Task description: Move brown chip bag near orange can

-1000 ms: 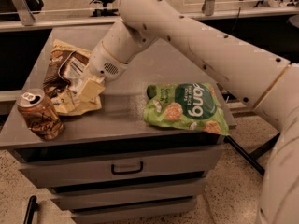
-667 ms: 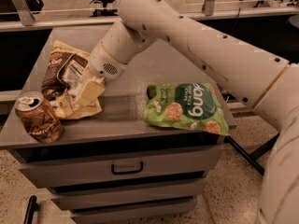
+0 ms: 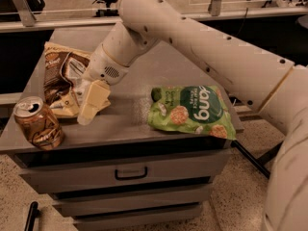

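Brown chip bag [image 3: 60, 76] lies by the left edge of the desk [image 3: 130, 126], just behind the orange can [image 3: 37, 123], which stands at the front-left corner. The gripper [image 3: 79, 107] sits at the bag's front end; it is open, not gripping. A green bag [image 3: 192, 110] lies towards the front-right corner.

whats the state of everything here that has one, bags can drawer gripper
brown chip bag: crumpled, lying on the cabinet top
orange can: upright at the front left corner
green bag: lying flat, right of the gripper
gripper: down at the brown chip bag's near edge
top drawer: shut
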